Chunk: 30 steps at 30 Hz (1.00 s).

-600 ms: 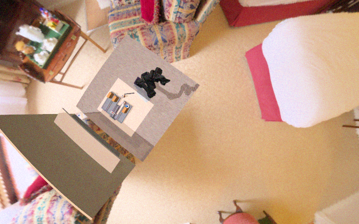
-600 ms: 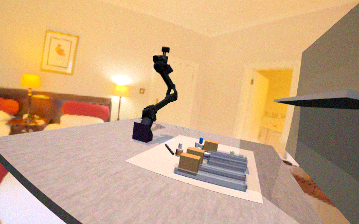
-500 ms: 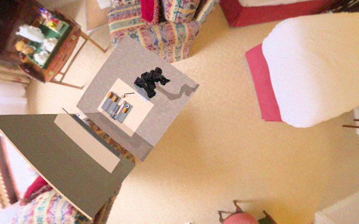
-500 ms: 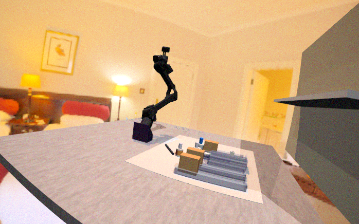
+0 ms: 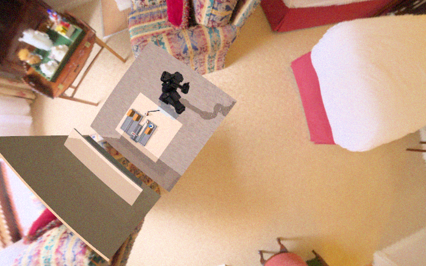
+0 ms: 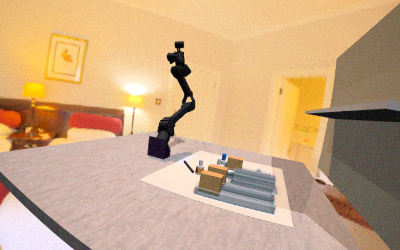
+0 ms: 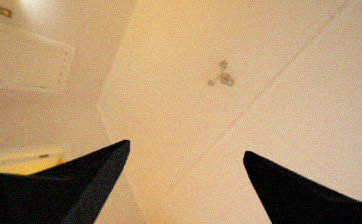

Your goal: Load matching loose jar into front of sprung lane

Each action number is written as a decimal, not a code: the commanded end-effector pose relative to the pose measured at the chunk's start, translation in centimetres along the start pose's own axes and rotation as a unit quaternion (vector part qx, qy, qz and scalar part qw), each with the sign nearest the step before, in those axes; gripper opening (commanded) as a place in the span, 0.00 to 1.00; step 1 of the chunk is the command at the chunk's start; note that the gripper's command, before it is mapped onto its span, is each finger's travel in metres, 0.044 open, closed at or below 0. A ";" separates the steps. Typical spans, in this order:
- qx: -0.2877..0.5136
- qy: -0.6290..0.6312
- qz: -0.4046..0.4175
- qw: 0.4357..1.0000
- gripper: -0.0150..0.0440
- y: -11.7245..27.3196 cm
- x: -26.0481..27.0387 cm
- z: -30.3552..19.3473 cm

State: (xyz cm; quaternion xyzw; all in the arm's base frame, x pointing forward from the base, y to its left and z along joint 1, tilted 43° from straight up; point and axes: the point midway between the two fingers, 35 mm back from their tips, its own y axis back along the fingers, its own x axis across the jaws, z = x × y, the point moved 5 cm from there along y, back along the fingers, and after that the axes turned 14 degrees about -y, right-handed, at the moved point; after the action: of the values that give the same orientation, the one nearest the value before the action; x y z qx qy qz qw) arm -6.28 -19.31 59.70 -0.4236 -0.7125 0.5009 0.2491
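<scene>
The gripper [image 5: 165, 76] [image 6: 170, 57] [image 7: 188, 150], fingers apart (it holds nothing, I see), should turn downward slowly, high above the wooden blocks [image 6: 211, 182], before approaching the white-capped jar [image 6: 199, 170] or another.
</scene>
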 end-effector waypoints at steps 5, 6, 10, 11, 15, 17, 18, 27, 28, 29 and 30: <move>-0.042 0.058 -0.127 0.989 1.00 2.4 -6.6 2.2; -0.045 0.066 -0.142 0.987 1.00 2.7 -7.3 2.4; -0.053 0.095 -0.202 0.973 1.00 4.3 -10.2 3.0; -0.054 0.102 -0.217 0.969 1.00 4.7 -11.0 3.2; -0.048 0.147 -0.296 0.943 1.00 7.0 -14.4 3.6; -0.036 0.176 -0.349 0.920 1.00 8.7 -16.7 3.8; -0.028 0.190 -0.375 0.907 1.00 9.7 -17.8 3.8; 0.087 0.263 -0.582 0.764 1.00 19.9 -25.6 2.6; 0.103 0.266 -0.601 0.747 1.00 21.1 -26.2 2.3; 0.119 0.268 -0.619 0.728 1.00 22.4 -26.7 2.0; 0.136 0.270 -0.637 0.709 1.00 23.6 -27.2 1.7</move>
State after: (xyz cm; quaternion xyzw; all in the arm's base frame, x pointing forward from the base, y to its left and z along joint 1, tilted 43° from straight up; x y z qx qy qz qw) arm 12.07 -39.74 42.02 -0.0168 -0.6812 0.1860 0.7079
